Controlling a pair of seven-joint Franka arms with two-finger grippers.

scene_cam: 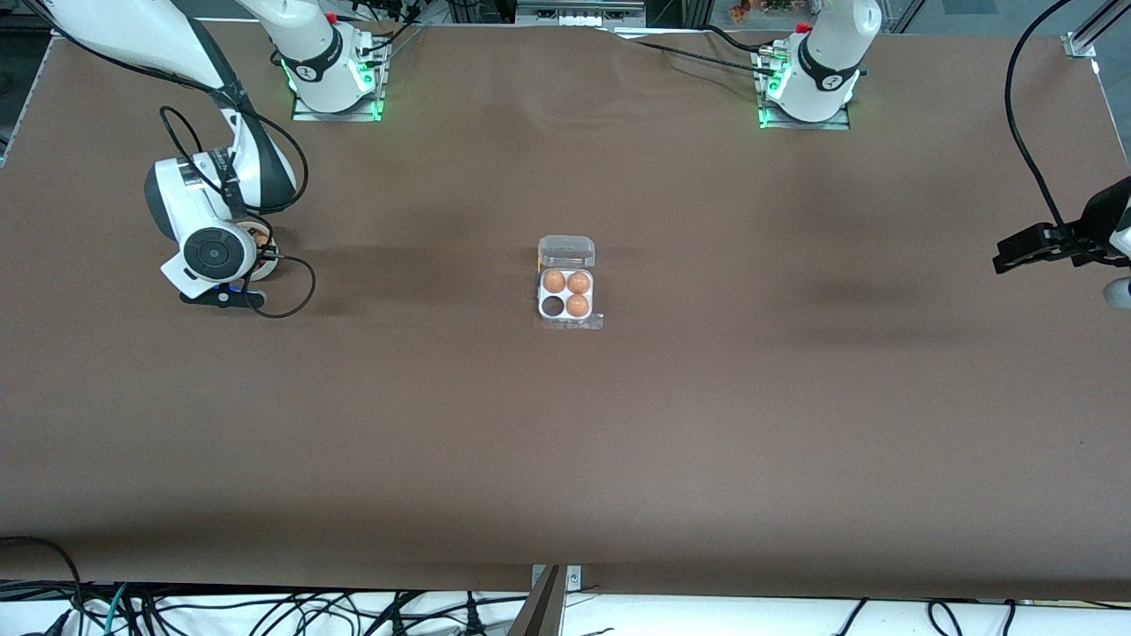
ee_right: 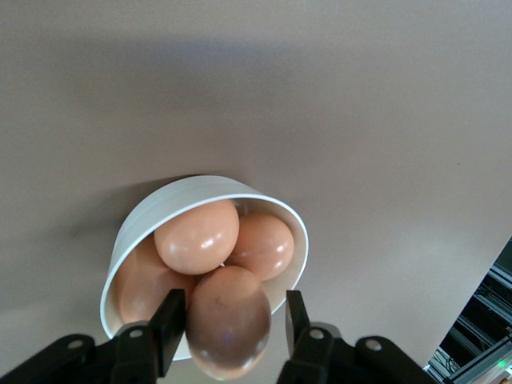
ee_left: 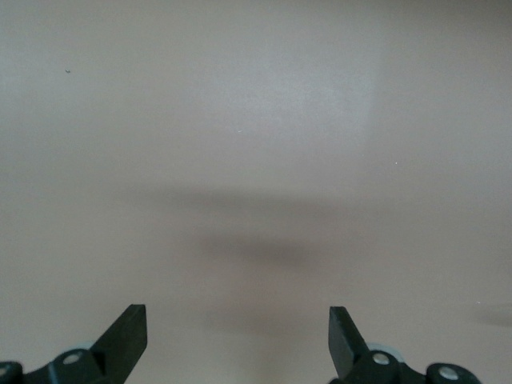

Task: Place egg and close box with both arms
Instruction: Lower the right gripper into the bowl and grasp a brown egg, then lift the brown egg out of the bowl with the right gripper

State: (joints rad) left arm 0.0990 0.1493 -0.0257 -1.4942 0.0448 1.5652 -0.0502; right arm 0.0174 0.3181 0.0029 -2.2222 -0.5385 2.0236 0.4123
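Right gripper (ee_right: 229,324) hung over the white bowl (ee_right: 144,220), fingers closing on one egg (ee_right: 230,320); three more eggs crowded around it. The box (scene_cam: 566,294) lay well apart at mid-table, lid up, one cell vacant. Left gripper (ee_left: 238,334) waited, released, over bare table (ee_left: 256,120).

— The box (scene_cam: 566,296)?
— Mid-table, clear lid standing open, white tray with three brown eggs, one cell empty.
— The egg (ee_right: 229,322)?
— Brown, between the right gripper (ee_right: 230,328) fingers, over a white bowl (ee_right: 128,232) of eggs.

Wide brown table (scene_cam: 565,459), tangled black cables (scene_cam: 265,609) along its near edge
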